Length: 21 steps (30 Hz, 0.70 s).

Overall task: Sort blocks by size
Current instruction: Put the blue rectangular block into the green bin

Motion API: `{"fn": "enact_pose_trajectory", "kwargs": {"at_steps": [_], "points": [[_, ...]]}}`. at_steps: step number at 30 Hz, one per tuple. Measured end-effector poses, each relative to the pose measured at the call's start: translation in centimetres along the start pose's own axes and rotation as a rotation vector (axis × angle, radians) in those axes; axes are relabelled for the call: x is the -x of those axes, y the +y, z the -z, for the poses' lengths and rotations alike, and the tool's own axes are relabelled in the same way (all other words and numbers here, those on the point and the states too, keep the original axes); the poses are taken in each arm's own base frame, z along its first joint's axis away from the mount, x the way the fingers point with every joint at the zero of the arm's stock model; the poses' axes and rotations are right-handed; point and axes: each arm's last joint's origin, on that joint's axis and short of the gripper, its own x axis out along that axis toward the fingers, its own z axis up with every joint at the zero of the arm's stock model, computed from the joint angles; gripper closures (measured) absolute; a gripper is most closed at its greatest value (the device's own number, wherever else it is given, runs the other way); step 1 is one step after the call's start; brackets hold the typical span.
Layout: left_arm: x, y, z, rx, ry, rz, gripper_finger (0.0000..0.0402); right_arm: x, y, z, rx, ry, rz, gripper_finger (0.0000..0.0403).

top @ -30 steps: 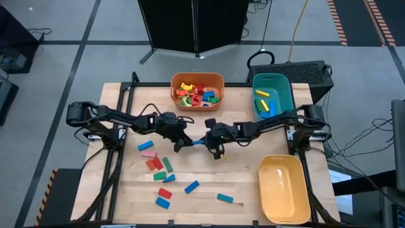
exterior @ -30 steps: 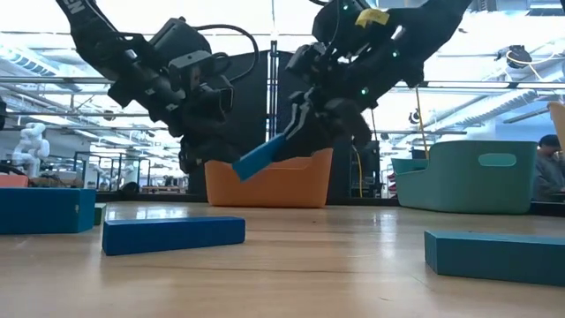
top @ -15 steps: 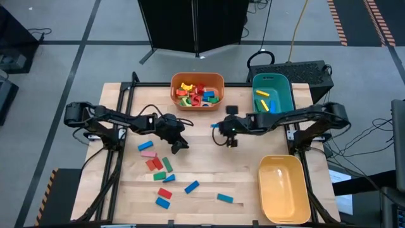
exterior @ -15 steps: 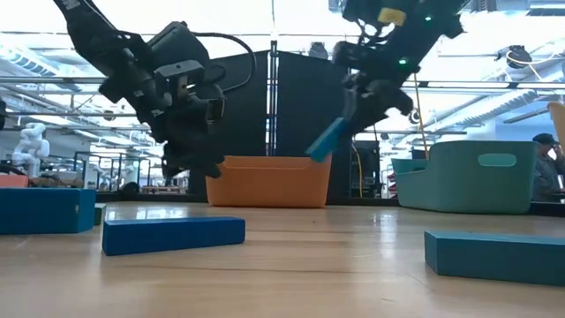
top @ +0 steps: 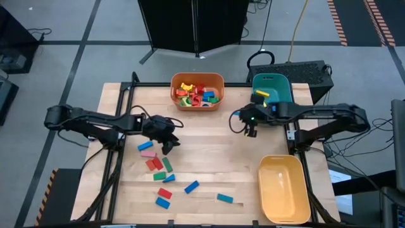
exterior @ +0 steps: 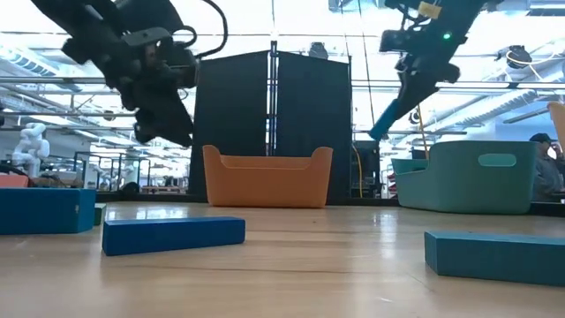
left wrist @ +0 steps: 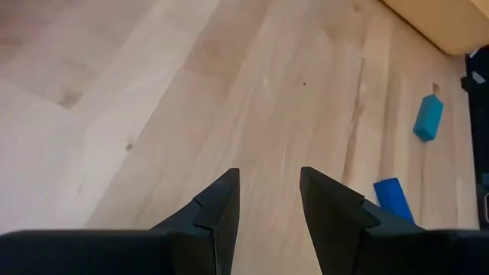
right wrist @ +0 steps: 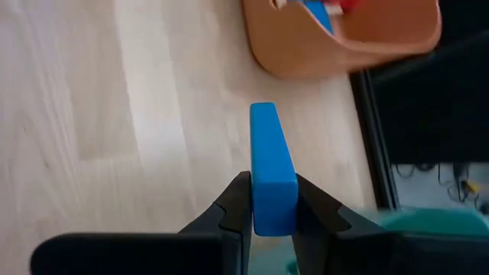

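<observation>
Bright, even overhead light fills the scene, casting soft shadows on the pale wooden table. At table height, the bright ceiling silhouettes the dark arms, and the nearest blue blocks look slightly soft.

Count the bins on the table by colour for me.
Orange bin: 1
Teal bin: 1
Yellow bin: 1
Total: 3 bins
</observation>
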Motion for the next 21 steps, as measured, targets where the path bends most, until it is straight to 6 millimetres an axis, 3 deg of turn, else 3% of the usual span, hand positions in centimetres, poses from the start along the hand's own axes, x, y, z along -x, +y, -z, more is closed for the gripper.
{"fn": "enact_pose_trajectory", "kwargs": {"at_steps": [9,21], "points": [[1.7,0.0,1.2,0.029,0.022,-0.159,0.0265,1.7,-2.9,3.0,-0.151,0.158,0.15,0.035],[1.7,0.4,1.8,0.032,0.065,-0.225,0.0265,0.9,-6.2,5.2,-0.329,0.344,0.25,0.035]]}}
